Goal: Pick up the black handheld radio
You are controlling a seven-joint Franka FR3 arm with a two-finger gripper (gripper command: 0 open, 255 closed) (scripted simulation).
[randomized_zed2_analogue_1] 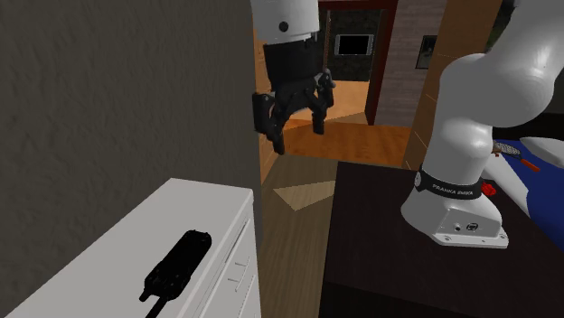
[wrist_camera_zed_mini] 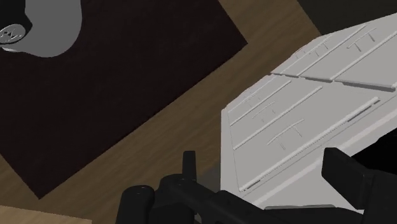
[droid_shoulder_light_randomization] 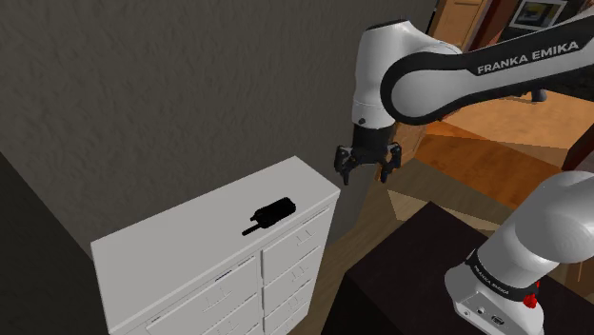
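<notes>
The black handheld radio lies flat on the white dresser top, its short antenna pointing toward the shoulder view's left. In the second exterior view the radio rests near the dresser's front edge. My gripper hangs open and empty in the air, higher than the dresser top and past its corner, to the right of the radio in the shoulder view. From the second exterior view the gripper sits well above and beyond the radio. In the wrist view the fingers stand apart over the dresser's drawer fronts.
A grey textured wall stands right behind the dresser. The dark stand carrying the arm's base is beside the dresser, with a strip of wooden floor between them. A doorway opens further back.
</notes>
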